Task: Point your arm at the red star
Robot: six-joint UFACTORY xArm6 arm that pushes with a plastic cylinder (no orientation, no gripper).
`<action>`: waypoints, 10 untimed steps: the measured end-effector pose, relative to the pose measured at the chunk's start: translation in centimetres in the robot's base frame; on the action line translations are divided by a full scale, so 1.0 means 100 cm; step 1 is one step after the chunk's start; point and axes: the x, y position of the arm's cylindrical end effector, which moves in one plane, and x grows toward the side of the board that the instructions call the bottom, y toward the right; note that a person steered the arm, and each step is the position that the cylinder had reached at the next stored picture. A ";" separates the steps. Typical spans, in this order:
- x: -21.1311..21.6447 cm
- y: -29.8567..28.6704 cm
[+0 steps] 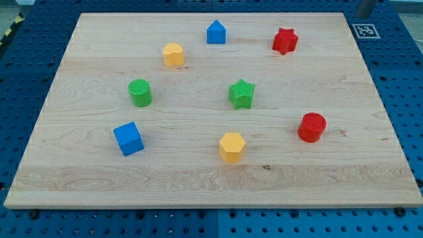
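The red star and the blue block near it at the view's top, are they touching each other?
Apart. The camera view shows bare wood between the red star and the blue house-shaped block. My tip is visible.

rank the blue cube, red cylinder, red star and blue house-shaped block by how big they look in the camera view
1. blue cube
2. red cylinder
3. red star and blue house-shaped block: look alike; both are farther back, so unsure.
My tip is in view.
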 end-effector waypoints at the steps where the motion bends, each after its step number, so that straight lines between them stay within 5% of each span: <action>1: 0.000 0.000; 3: 0.003 -0.004; 5: 0.041 -0.126; 10: 0.037 -0.162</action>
